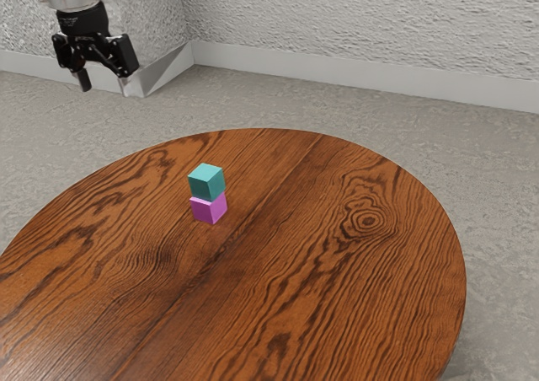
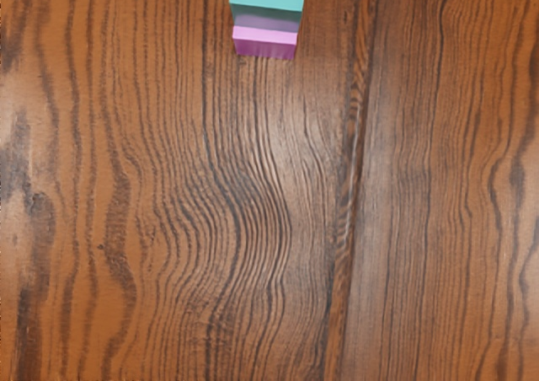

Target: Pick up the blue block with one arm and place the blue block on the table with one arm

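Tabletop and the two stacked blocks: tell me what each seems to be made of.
The tabletop looks like wood, perhaps varnished: dark grain, a ringed knot and a soft pale sheen. The blue-green block and the purple block under it look smooth and matte, evenly colored without grain; plastic or painted wood, I can't tell which.

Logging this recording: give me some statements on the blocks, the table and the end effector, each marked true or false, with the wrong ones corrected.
1. The teal-blue block sits on top of the purple block. True.
2. The end effector is shut on the teal-blue block. False: it is open, away from both blocks.
3. The purple block rests on the table. True.
4. The teal-blue block lies directly on the tabletop. False: the purple block is under it.
5. The table is plain white. False: it is brown with a dark wood grain.
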You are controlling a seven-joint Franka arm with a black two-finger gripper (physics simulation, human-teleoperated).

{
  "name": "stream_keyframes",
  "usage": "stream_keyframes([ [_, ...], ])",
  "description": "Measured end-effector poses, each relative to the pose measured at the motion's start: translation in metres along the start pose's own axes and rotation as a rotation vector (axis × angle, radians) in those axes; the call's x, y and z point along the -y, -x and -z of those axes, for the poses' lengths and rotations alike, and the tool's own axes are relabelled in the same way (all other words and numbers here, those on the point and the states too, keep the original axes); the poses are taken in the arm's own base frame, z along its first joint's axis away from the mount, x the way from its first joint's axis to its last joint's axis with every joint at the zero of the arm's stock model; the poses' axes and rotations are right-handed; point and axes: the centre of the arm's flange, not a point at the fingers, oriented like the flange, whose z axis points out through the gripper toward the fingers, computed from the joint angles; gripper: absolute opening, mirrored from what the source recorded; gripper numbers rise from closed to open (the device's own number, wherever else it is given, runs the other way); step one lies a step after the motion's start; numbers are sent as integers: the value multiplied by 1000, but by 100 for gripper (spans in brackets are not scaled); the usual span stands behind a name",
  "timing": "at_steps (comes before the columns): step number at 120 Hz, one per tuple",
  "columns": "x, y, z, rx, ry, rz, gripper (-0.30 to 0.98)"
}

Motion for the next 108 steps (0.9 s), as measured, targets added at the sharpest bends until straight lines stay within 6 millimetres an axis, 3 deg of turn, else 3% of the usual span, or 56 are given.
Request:
stream_keyframes([
  [21,-7,1,4,-5,-1,-18,69],
  [24,-10,3,19,-30,-2,-23,69],
  [28,-13,11,60,-102,-4,-30,69],
  [34,-20,27,105,-176,-4,-44,69],
  [39,-27,38,126,-206,-4,-59,69],
  [44,-37,43,134,-210,-2,-79,69],
  [65,-91,49,130,-173,7,-191,69],
  [91,-147,32,97,-103,14,-298,69],
  [100,-136,16,87,-106,12,-271,68],
  [108,-88,-7,77,-115,3,-177,68],
])
